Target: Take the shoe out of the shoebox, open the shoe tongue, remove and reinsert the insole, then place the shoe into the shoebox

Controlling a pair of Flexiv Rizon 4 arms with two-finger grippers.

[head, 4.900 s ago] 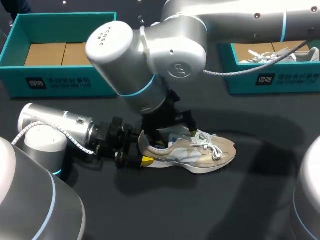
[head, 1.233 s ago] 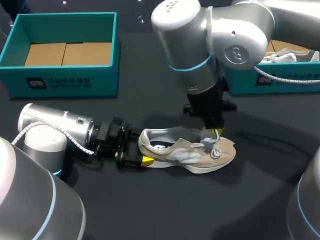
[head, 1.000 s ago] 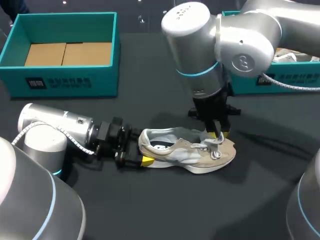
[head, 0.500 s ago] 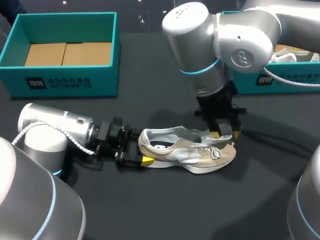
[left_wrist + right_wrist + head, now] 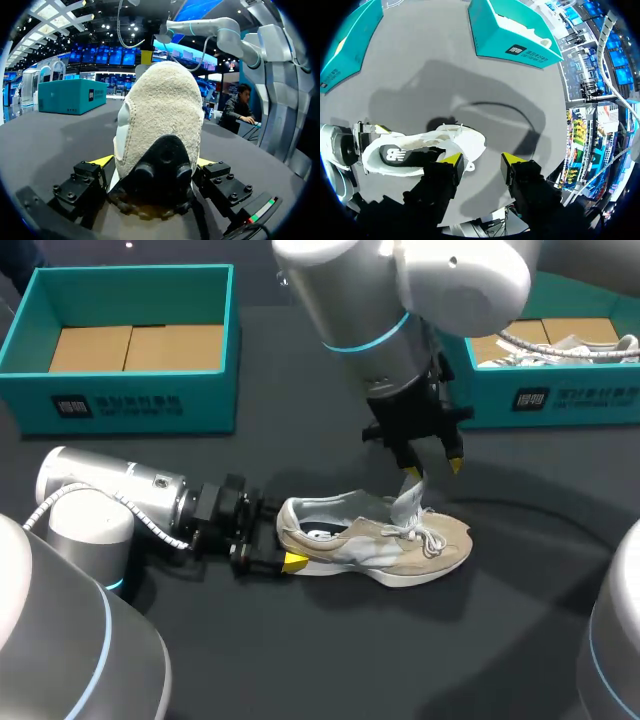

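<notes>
Down on the dark table (image 5: 300, 660), the left shoebox (image 5: 130, 390) and right shoebox (image 5: 560, 395) stand far back; the beige shoe (image 5: 375, 540) lies centre, heel clamped by the left gripper (image 5: 155, 162); the right gripper (image 5: 479, 161) hovers above its raised tongue (image 5: 408, 502), 2 fingers apart

Left hand (image 5: 154, 161) lies low and clamped, while right hand (image 5: 481, 160) hangs pointing down, fingers spread.

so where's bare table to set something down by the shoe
Bare table on the near side of the shoe, and between its toe and the right box. Crowded at the heel, clamped by the left end effector, and at the tongue under the right end effector.
</notes>
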